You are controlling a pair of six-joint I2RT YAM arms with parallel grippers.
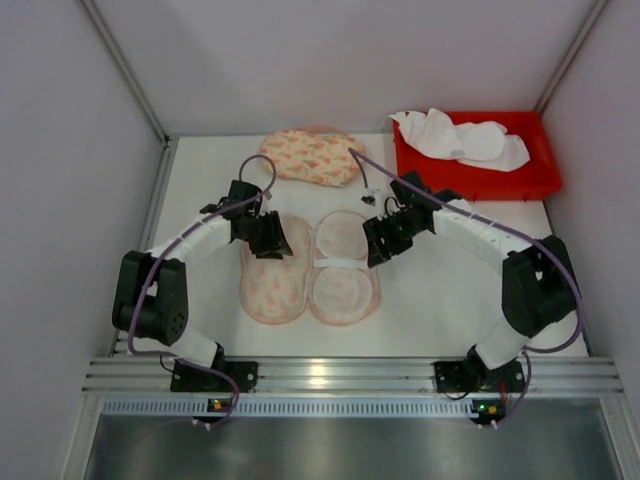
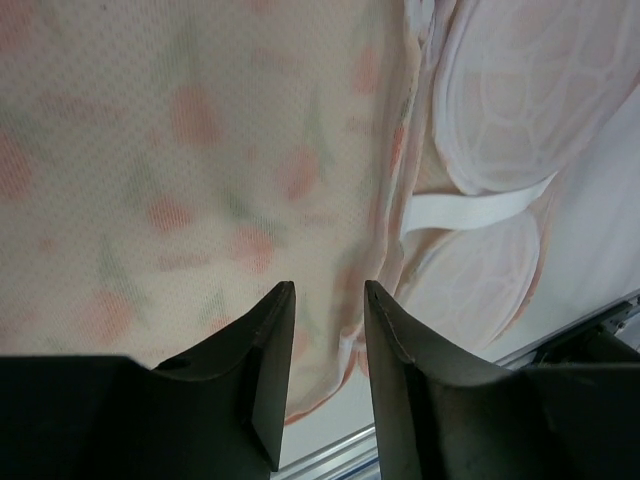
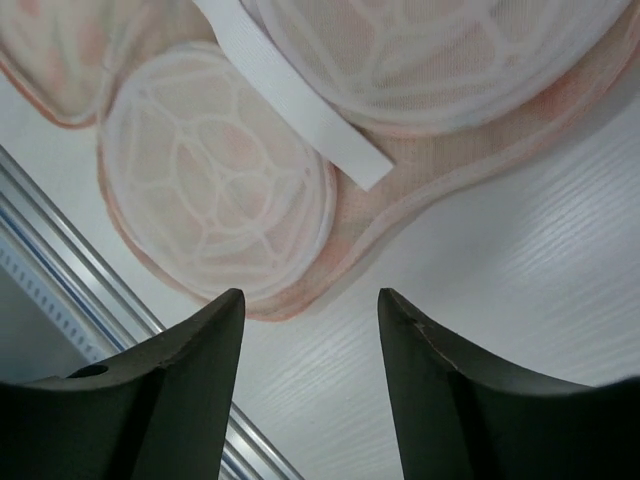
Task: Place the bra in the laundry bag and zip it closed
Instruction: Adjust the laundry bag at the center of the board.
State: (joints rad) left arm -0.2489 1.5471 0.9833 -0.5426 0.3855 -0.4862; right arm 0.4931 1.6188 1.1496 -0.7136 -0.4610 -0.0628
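Bag (image 1: 345,290) lies spread open, presumably for loading; left gripper (image 2: 328,290) hovers narrow-jawed over its floral half, right gripper (image 3: 310,297) wide, empty, beside its mesh half.

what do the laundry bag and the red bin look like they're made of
Laundry bag: thin matte mesh fabric, likely polyester; a fine dotted weave shows through the pink print.
Red bin: probably moulded plastic, smooth with slight sheen; even colour, stiff straight walls.
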